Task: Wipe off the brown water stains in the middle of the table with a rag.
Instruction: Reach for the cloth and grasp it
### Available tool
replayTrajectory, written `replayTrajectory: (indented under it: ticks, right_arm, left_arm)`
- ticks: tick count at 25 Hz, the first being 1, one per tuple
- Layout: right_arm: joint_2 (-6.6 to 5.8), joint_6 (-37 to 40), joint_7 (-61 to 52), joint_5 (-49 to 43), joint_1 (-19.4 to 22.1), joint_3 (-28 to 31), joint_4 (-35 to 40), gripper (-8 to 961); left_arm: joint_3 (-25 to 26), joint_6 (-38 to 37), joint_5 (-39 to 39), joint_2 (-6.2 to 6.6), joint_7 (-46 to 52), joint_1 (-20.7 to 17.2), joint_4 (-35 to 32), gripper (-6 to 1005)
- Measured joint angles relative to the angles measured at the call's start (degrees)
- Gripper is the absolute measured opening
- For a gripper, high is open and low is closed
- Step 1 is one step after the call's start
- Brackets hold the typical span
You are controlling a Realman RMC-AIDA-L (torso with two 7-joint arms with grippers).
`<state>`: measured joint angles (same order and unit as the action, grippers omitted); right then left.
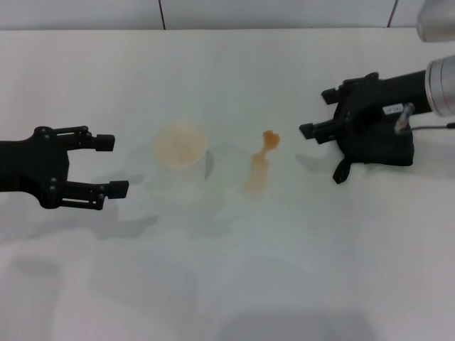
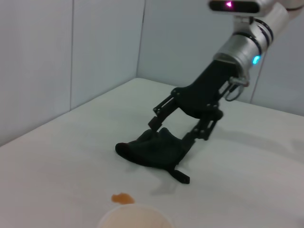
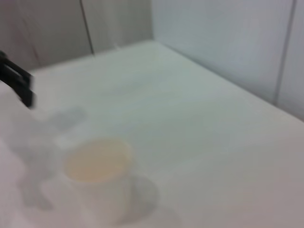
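Your right gripper (image 1: 321, 114) had its jaws spread apart, both fingertips above and past the left edge of the rag (image 1: 377, 150), which lay bunched on the table (image 1: 227, 284) directly under the wrist. In the left wrist view the fingers (image 2: 156, 121) hovered above the cloth (image 2: 152, 152) and had not closed on it, so I judged the grasp as not yet made. The rag's strap loop (image 1: 340, 172) trailed off the bundle on the side toward you.

To do this step well, you wanted to close on the thick middle of the bundle rather than on the strap, so the cloth would stay under the fingers when dragged.

The brown water stains (image 1: 261, 162) sat near the middle of the table, well apart from the rag: a darker blob with a paler streak running from it. A translucent cup (image 1: 181, 150) stood just beside the stains on their far side from the rag, so a long sweep risked knocking it; short strokes stopping before the cup looked safer.

Your left gripper (image 1: 110, 166) hovered with jaws wide open beyond the cup, holding nothing.
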<state>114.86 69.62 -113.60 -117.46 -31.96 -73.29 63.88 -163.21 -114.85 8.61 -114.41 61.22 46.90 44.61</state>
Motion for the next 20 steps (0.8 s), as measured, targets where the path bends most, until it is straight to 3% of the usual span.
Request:
replayTrajectory:
  ticks: [11, 20]
  right_arm:
    - [-0.25, 1.4, -11.8, -17.0, -7.9, 4.1, -0.9, 853]
    - [0.03, 3.0, -15.0, -23.7, -9.2, 4.1, -1.3, 793]
  left_arm:
    - [0.0, 0.2, -0.4, -0.66, -1.6, 0.4, 0.0, 888]
    - [0.0, 0.4, -0.2, -0.8, -1.9, 0.3, 0.0, 888]
